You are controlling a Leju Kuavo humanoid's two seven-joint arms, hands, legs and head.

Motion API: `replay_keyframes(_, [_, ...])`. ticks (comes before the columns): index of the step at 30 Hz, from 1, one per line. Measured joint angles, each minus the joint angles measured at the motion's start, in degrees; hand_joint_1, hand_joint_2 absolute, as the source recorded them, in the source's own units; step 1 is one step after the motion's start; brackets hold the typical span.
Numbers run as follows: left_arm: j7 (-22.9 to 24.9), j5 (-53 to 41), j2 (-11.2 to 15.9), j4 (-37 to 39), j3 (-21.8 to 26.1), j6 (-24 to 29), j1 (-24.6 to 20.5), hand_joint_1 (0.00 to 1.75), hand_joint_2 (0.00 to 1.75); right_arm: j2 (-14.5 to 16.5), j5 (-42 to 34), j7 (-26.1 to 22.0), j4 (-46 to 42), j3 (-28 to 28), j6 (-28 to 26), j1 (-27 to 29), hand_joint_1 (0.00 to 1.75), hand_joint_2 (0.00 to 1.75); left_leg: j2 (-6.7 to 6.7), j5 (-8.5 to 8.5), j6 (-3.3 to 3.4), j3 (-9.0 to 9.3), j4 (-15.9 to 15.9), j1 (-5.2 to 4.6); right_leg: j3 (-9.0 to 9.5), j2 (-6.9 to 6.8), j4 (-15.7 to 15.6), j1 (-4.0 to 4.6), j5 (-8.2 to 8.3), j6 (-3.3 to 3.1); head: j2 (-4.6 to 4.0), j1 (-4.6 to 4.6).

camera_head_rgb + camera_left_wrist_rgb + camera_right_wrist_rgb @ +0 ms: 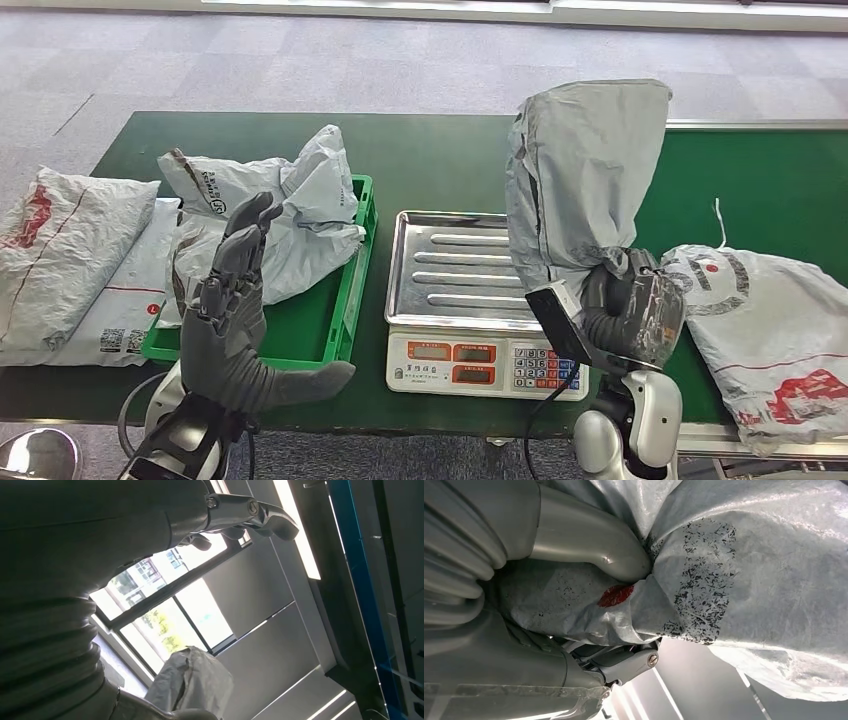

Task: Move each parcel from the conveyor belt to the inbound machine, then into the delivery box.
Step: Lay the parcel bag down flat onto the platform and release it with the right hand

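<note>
Right hand (632, 312) clenched around upright crumpled grey plastic parcel (583, 175); left hand (232, 320) spread, empty; best lowered flat onto ridged steel scale tray (450, 262)

Floor (300, 60): grey carpet tiles in alternating lighter and darker squares, extending beyond the far edge of the green worktop (430, 150). A pale strip (520, 10) ran along the far end of the floor. Left wrist view looked upward: large window (165, 615) with dark frames, daylight, foliage and a building outside. Grey wall panels (270, 645) beside the window; a long ceiling light strip (300, 535); a blue beam (360, 580) overhead.
</note>
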Motion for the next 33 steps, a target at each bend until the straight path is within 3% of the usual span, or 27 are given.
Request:
replay_keyframes(8, [0.0,1.26,1.83,0.6,-1.77,2.8,0.08,0.0,1.75,-0.89,-0.48,1.04,2.28,2.0,-1.0,0.83,1.75,1.75,0.0,-0.03,-0.01,0.0,0.0,0.0,-0.02,0.01,0.0,0.0,-0.01,0.0,0.0,0.0])
replay_keyframes(9, [0.0,1.35,2.04,0.69,-1.96,3.09,0.09,0.0,1.75,-1.01,-0.48,1.08,2.36,2.12,-1.02,1.01,1.42,1.75,0.0,-0.03,-0.02,0.0,0.0,0.0,-0.03,0.01,0.0,0.0,-0.02,-0.01,0.0,0.0])
replay_keyframes(12, [0.0,1.54,2.52,0.97,-2.38,3.78,0.1,0.0,1.75,-1.38,-0.5,1.07,2.84,2.54,-0.73,1.27,0.11,1.75,0.01,-0.04,-0.02,0.01,0.0,0.0,-0.03,0.02,0.0,0.0,-0.02,-0.01,0.0,0.0])
replay_keyframes(13, [0.0,1.62,2.65,1.02,-2.48,3.91,0.12,0.0,1.75,-1.45,-0.54,1.07,3.09,2.64,-0.65,1.3,0.0,1.75,0.01,-0.04,-0.03,0.0,0.0,0.0,-0.03,0.02,0.0,0.0,-0.02,-0.01,0.0,0.0])
replay_keyframes(33, [-0.04,-0.13,3.54,1.17,-3.07,4.02,0.88,0.0,1.75,-1.93,-1.08,1.2,6.57,4.36,-0.68,1.13,0.0,1.75,0.01,-0.04,-0.02,0.0,0.0,0.0,-0.01,0.01,0.0,0.0,-0.02,-0.01,0.0,-0.01])
